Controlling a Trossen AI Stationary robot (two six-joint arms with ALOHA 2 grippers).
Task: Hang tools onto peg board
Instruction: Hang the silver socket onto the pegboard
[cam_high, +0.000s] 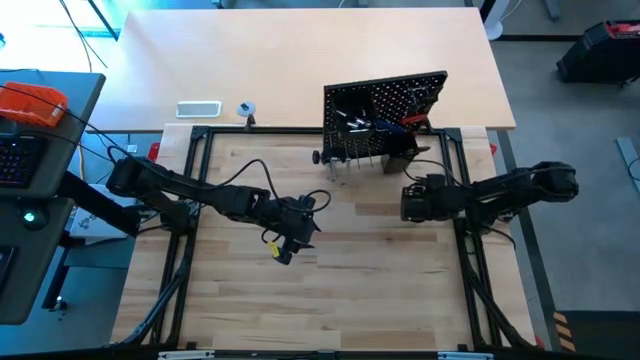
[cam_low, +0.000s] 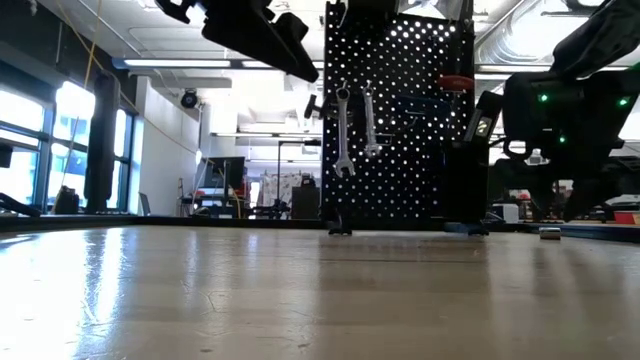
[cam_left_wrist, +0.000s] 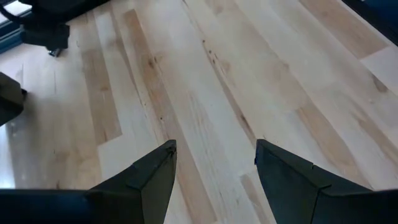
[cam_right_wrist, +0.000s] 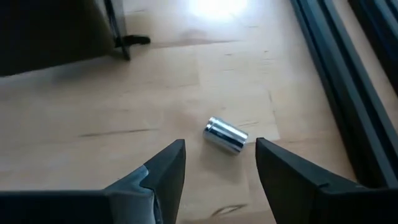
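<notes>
Peg board (cam_high: 385, 115) upright at far edge of bench (cam_high: 330, 300). Two wrenches (cam_low: 345, 130) hang on its hooks. Right pincer (cam_right_wrist: 217, 165) released, fingers spread, low over bench just before small silver metal bit (cam_right_wrist: 226, 135) lying on wood, not touching. Left pincer (cam_left_wrist: 214, 162) released, empty, above bare bench, well apart from board.

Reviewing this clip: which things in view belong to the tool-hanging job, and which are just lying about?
Part of the job:
- peg board, upright at the table's far side
- two silver wrenches hanging on it
- red-handled tool on the board
- small metal socket lying on the table below the right gripper, jaws open

Lying about:
- orange object on the side desk
- small white box beyond the frame
</notes>
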